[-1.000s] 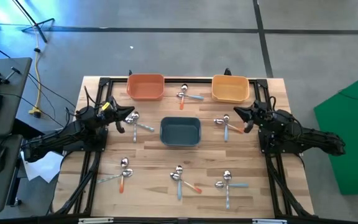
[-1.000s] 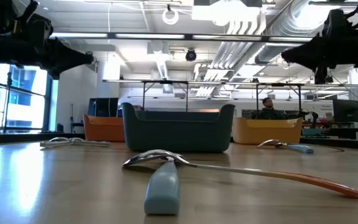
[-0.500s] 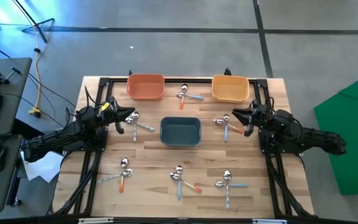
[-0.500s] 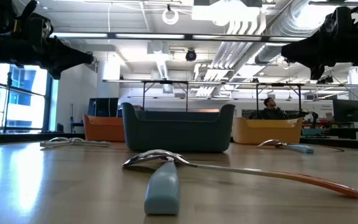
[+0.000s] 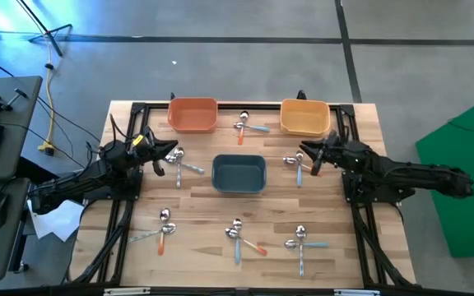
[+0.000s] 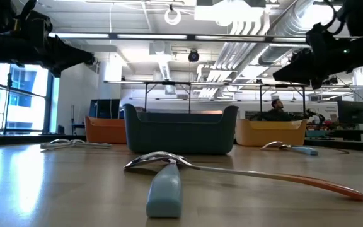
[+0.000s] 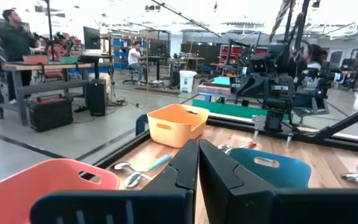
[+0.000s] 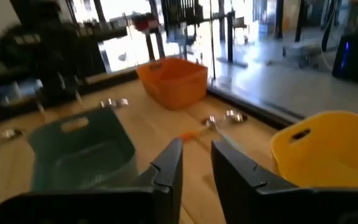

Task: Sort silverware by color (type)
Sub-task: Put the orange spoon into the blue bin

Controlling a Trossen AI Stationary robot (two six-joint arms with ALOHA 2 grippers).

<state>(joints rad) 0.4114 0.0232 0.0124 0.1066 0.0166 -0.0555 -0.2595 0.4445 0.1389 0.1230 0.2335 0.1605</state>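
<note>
Right claw (image 5: 304, 149) hovers near the counter's (image 5: 196, 247) right edge, above a spoon pair (image 5: 297, 166), its two fingers a small way apart and holding nothing; left claw (image 5: 174, 149) hangs by the left edge, fingers nearly touching, empty; the silverware (image 5: 239, 233) lies in scattered pairs, three along the near edge, one at the far edge between the orange bin (image 5: 192, 114) and yellow bin (image 5: 305, 116); the blue bin (image 5: 239, 174) sits mid-counter.
</note>
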